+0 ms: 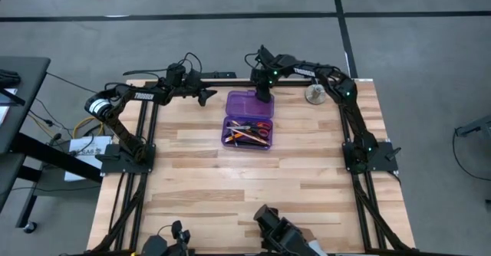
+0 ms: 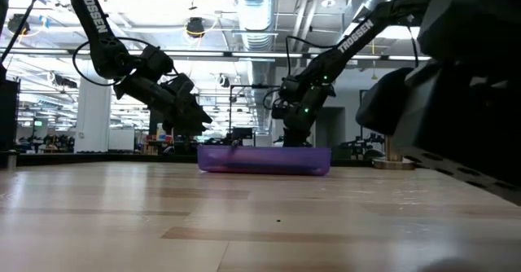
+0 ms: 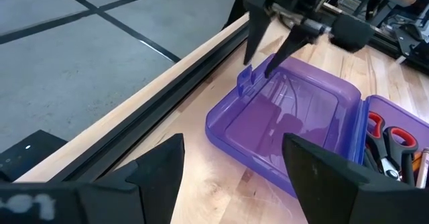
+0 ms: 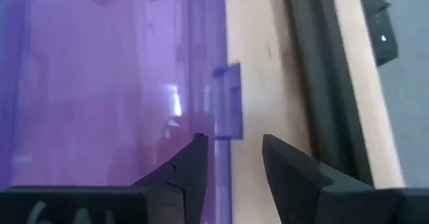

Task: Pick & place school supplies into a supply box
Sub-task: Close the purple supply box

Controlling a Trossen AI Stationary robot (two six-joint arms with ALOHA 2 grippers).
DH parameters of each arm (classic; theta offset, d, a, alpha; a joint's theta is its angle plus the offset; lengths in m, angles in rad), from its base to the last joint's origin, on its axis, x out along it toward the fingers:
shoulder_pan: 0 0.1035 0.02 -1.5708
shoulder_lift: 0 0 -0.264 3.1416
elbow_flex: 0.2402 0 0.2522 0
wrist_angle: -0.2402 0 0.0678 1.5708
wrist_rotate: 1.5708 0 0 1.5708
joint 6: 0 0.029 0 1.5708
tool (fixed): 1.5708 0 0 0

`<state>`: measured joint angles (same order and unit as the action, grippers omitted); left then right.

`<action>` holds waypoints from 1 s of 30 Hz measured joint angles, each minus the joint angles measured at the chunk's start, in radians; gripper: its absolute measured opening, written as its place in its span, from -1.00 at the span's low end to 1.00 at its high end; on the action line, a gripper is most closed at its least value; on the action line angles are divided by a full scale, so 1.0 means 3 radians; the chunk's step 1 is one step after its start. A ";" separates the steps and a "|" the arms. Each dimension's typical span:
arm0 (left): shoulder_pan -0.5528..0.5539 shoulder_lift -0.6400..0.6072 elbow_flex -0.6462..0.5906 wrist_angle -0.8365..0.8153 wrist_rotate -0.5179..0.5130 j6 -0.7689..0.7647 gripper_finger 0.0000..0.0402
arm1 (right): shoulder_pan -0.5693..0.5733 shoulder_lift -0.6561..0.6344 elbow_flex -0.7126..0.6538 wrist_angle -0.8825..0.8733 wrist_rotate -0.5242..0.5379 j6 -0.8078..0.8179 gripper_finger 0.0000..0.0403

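The supply box [image 1: 247,132] lies open at the table's far middle. Its tray holds the school supplies: pencils, pens and red-and-black-handled scissors [image 3: 389,140]. Its lid [image 3: 288,117] lies flat on the table toward the far edge. My right gripper [image 4: 231,160] comes down at a slant at the lid's far rim, open, with one finger over the lid's hollow and one outside it, beside the latch tab [image 4: 228,103]. My left gripper [image 3: 231,163] hovers open to the lid's left, above the table, holding nothing. My right gripper stands astride the lid's far rim [image 4: 218,143] next to the latch tab, fingers slanting down from the far side. Whether either finger [image 4: 191,167] touches the rim, I cannot tell. The lid lies flat on the table.
A round silver disc [image 1: 314,94] stands on the table to the right of the box, under my right arm. A black rail [image 3: 154,110] runs along the far edge just behind the lid. Bare wood [image 1: 253,187] spreads toward the near edge.
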<state>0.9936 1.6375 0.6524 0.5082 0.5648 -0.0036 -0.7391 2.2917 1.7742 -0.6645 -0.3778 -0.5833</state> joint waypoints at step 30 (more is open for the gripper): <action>0.0000 0.0000 0.0000 0.0018 -0.0013 0.0003 0.19 | 0.0247 0.0003 0.0110 -0.0139 0.0960 -0.0188 -0.99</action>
<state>0.9936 1.6375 0.6525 0.5137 0.5610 -0.0029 -0.6651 2.2927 1.8072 -0.7063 -0.0899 -0.6398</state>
